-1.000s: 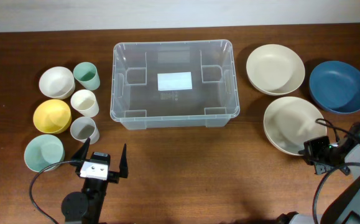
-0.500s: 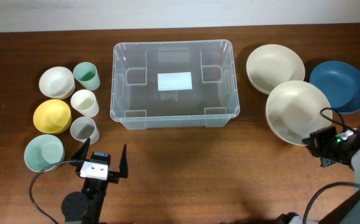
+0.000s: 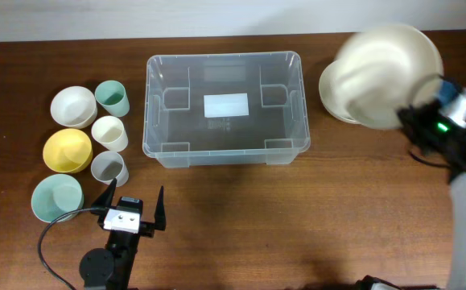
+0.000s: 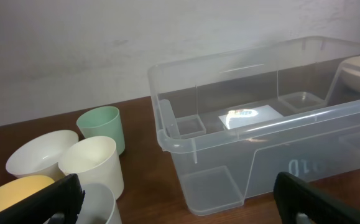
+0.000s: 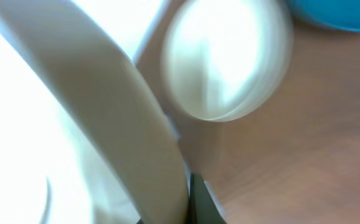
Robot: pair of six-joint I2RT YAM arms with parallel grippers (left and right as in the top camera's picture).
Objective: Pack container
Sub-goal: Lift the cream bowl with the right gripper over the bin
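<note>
High at right, my right claw [image 3: 408,119] was clamped on a cream bowl [image 3: 381,68]; it next needed carrying over the container [image 3: 216,133].

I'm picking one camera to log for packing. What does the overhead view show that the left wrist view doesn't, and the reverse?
Only overhead: the right pincer holding a large cream bowl aloft, and the pale teal bowl. Only left wrist: a moulded marking on the side wall of the container. Both: that container, the green cup, the white bowl, and the open left pincer.
</note>
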